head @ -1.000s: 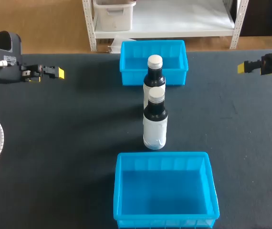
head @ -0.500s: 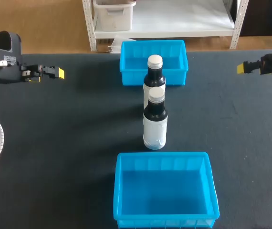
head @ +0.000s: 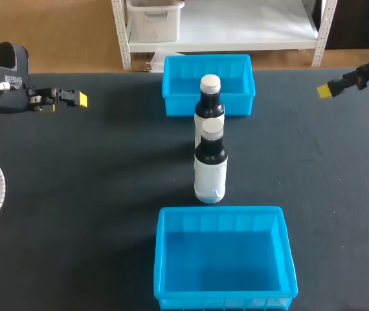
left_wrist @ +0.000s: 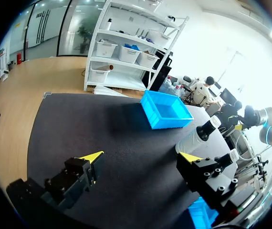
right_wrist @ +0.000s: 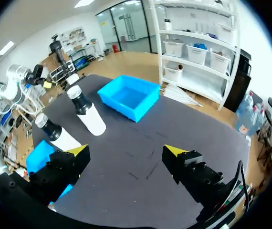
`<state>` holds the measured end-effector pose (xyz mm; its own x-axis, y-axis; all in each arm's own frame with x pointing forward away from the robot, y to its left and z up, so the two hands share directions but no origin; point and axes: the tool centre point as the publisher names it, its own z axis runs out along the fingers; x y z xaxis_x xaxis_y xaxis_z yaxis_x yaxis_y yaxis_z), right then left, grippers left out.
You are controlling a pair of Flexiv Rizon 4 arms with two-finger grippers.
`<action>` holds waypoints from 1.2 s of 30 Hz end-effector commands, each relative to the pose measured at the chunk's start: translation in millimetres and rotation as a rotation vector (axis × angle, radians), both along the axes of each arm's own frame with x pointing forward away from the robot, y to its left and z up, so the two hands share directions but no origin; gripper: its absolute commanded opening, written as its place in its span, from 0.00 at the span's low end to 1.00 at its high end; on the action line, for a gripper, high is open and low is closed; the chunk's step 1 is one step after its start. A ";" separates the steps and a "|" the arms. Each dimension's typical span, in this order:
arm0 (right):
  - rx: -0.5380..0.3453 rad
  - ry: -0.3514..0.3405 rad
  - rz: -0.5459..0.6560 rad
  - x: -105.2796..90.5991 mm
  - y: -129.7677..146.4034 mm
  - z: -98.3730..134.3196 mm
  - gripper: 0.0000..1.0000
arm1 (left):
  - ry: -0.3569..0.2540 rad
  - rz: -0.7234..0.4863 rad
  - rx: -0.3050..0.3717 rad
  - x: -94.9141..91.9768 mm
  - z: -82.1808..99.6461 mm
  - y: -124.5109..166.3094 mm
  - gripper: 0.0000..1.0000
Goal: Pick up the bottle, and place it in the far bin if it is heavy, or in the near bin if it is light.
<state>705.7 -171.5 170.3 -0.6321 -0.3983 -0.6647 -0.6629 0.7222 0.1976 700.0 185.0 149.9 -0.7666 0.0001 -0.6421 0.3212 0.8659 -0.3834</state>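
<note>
White rigid-plastic bottle (head: 210, 170), black neck, upright well ahead of wide-open right gripper (right_wrist: 126, 150): probably smooth, weight unknown; grip mid-body.

The dark, matte table (head: 94, 168) bears a bright-blue open plastic bin (head: 208, 59) midway between the left claw (head: 78, 98) and right claw (head: 325, 91). Two upright white-bodied, black-shouldered bottles (head: 210, 168) stand in a row just beside it. A second blue bin (head: 220, 210) sits well apart from both claws.

**Two upright bottles between two blue bins**

The near bottle (head: 210, 165) and the far bottle (head: 210, 97) are both dark, with white caps and white lower bodies. They stand in line, one behind the other. The far bin (head: 178, 84) lies just behind them, and the near bin (head: 223, 259) lies just ahead of the near bottle.
</note>
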 end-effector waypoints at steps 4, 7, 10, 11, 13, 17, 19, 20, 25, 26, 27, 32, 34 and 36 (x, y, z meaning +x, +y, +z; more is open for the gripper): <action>0.161 0.121 0.410 8.9 -3.9 0.8 1.00 | 0.000 0.000 0.000 0.0 0.0 0.0 1.00; 0.161 0.121 0.410 8.9 -3.9 0.8 1.00 | 0.000 0.000 0.000 0.0 0.0 0.0 1.00; 0.124 -0.024 0.563 9.7 14.6 1.1 1.00 | 0.000 0.000 0.000 0.0 0.0 0.0 1.00; 0.113 -0.058 0.592 8.4 21.9 0.7 1.00 | 0.000 0.000 0.000 0.0 0.0 0.0 1.00; 0.112 -0.107 0.660 2.9 34.9 -0.8 1.00 | 0.000 0.000 0.000 0.0 0.0 0.0 1.00; 0.086 -0.144 0.713 -12.2 60.3 -8.4 1.00 | 0.000 0.000 0.000 0.0 0.0 0.0 1.00; 0.068 -0.166 0.737 -21.5 74.0 -12.9 1.00 | 0.000 0.000 0.000 0.0 0.0 0.0 1.00; 0.069 -0.179 0.747 -24.9 79.2 -14.7 1.00 | 0.000 0.000 0.000 0.0 0.0 0.0 1.00; 0.013 -0.201 0.812 -42.6 111.7 -21.2 1.00 | 0.000 0.000 0.000 0.0 0.0 0.0 1.00; 0.007 -0.202 0.813 -45.0 117.3 -21.5 1.00 | 0.000 0.000 0.000 0.0 0.0 0.0 1.00; -0.001 -0.207 0.812 -47.5 122.6 -22.1 1.00 | 0.000 0.000 0.000 0.0 0.0 0.0 1.00; -0.028 -0.220 0.763 -55.5 141.8 -26.4 1.00 | 0.000 0.000 0.000 0.0 0.0 0.0 1.00; -0.031 -0.228 0.753 -58.8 148.4 -28.3 1.00 | 0.000 0.000 0.000 0.0 0.0 0.0 1.00; -0.024 -0.230 0.753 -61.2 155.5 -31.5 1.00 | 0.000 0.000 0.000 0.0 0.0 0.0 1.00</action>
